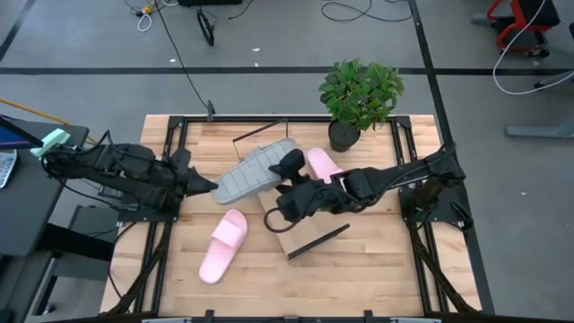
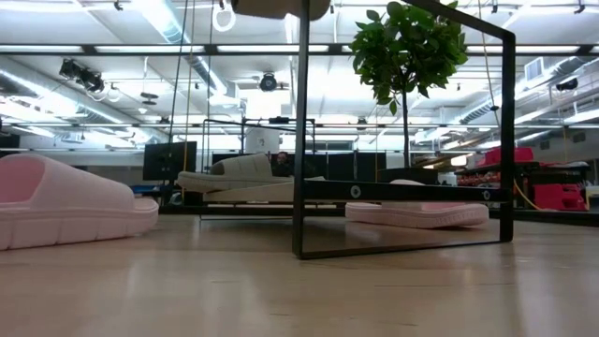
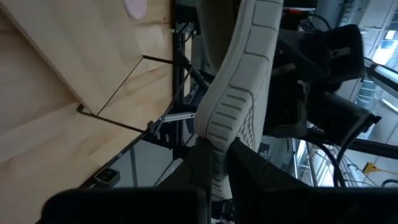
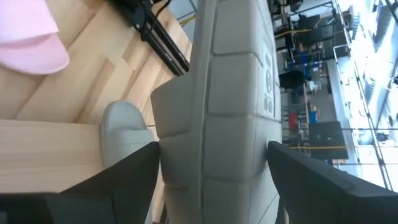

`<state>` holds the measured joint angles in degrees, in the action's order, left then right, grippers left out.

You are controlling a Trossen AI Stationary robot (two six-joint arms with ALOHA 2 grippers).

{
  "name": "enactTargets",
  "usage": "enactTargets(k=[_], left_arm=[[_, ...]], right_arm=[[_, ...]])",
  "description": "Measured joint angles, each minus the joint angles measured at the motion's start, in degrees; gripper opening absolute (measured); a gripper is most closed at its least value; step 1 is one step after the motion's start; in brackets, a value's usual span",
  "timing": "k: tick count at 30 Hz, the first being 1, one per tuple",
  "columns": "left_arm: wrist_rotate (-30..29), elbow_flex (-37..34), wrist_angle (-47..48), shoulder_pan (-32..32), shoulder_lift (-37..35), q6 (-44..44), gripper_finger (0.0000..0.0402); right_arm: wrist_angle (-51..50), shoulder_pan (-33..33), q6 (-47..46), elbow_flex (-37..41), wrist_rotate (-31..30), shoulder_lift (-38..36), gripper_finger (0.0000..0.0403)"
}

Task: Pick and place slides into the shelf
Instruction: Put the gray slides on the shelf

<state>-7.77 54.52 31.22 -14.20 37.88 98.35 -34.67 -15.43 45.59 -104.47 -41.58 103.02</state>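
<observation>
Closest to our low camera stands one black end frame [image 2: 402,140] of the shelf [image 1: 285,231], with a pale pink slide [image 2: 65,201] on the tabletop [image 1: 359,269] to its left.

Our left gripper [image 1: 208,186] has its fingers [image 3: 199,165] pinched narrow on the edge of a grey slide [image 1: 256,170], ribbed sole up, gripping the slide's left end. Our right gripper [image 1: 289,169] meets the same slide at its right end: its fingers [image 4: 134,171] stand wide apart, one on each side of the sole, and we cannot tell whether they touch it. So the grey slide spans between our two grippers, over the far middle of the table.

Outward from there, a second grey slide [image 4: 121,134] shows in our right wrist view beyond the shelf board, mostly hidden. Another pale pink slide [image 1: 323,164] lies just right of the right gripper, partly under the right arm. The first pink slide [image 1: 222,245] lies alone, nearer and to the left, well apart from both grippers. The shelf sits askew near the table's middle, under the right arm. A potted plant [image 1: 360,99] stands at the far right edge.
</observation>
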Motion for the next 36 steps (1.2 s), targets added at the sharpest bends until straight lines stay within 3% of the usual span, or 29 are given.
enactTargets(k=[7, 11, 19, 23, 29, 36], left_arm=[[0.3, 0.0, 0.1, 0.0, -0.1, -1.5, 0.0032], [0.2, 0.0, 0.2, 0.0, -0.1, -2.8, 0.0033], [-0.6, 0.0, 0.0, 0.0, -0.1, -7.5, 0.0143], [-3.1, 0.0, -0.8, 0.0, -0.9, -10.9, 0.0180], [-10.7, 0.0, -0.3, 0.0, -4.7, -16.9, 0.0206], [-20.2, 0.0, 0.0, 0.0, -9.0, -23.7, 0.0198]], right_arm=[[2.8, 0.2, 1.9, 0.0, -0.5, 1.3, 0.0276], [3.4, 0.0, 1.7, 0.0, -1.8, 1.4, 0.0234], [3.6, -0.5, -1.7, 0.0, -6.3, 1.4, 0.0090], [0.7, -1.3, -6.6, 0.0, -11.3, 0.8, 0.0083], [-7.4, -2.7, -20.9, 0.0, -17.5, -3.8, 0.0091], [-19.1, -6.0, -56.0, 0.0, -16.5, -7.7, 0.0093]])
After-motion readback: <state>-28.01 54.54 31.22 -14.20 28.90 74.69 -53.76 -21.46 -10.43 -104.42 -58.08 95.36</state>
